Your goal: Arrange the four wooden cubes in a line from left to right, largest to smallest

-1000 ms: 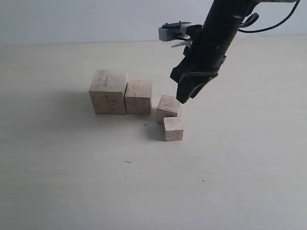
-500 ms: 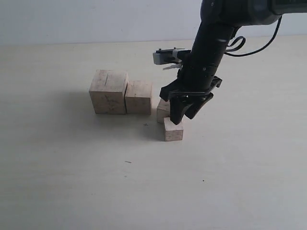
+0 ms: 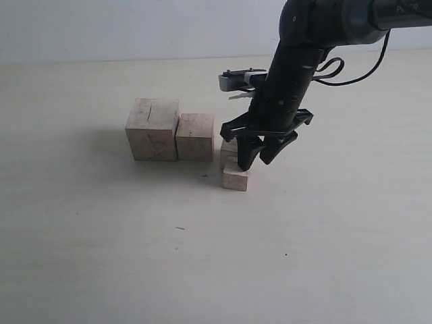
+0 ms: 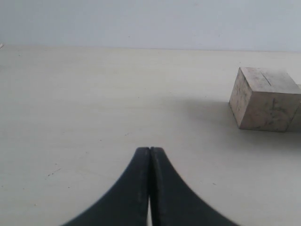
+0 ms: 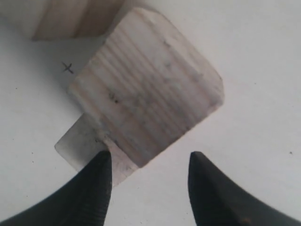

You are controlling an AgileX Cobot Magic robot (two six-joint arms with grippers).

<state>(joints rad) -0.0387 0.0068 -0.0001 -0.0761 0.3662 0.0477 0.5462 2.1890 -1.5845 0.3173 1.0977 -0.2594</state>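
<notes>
Four pale wooden cubes sit mid-table. The largest cube (image 3: 152,128) (image 4: 263,99), with a dark slit on top, touches the second cube (image 3: 195,136) on its right. The third cube (image 3: 227,150) is partly hidden behind my right gripper (image 3: 255,160) (image 5: 148,160), which hangs open just above the table. The smallest cube (image 3: 235,179) (image 5: 146,94) lies in front of the third, skewed; one fingertip (image 5: 99,162) rests at its corner and the cube is not between the jaws. My left gripper (image 4: 149,149) is shut, empty, far from the cubes and outside the exterior view.
A small cross mark (image 3: 205,176) (image 5: 68,68) is drawn on the pale table (image 3: 101,256) just left of the smallest cube. A pale wall (image 3: 101,27) runs along the back edge.
My right gripper has come down and leftward, from beside the third cube to over the two small cubes. The smallest cube has slid a little to the left and turned.
</notes>
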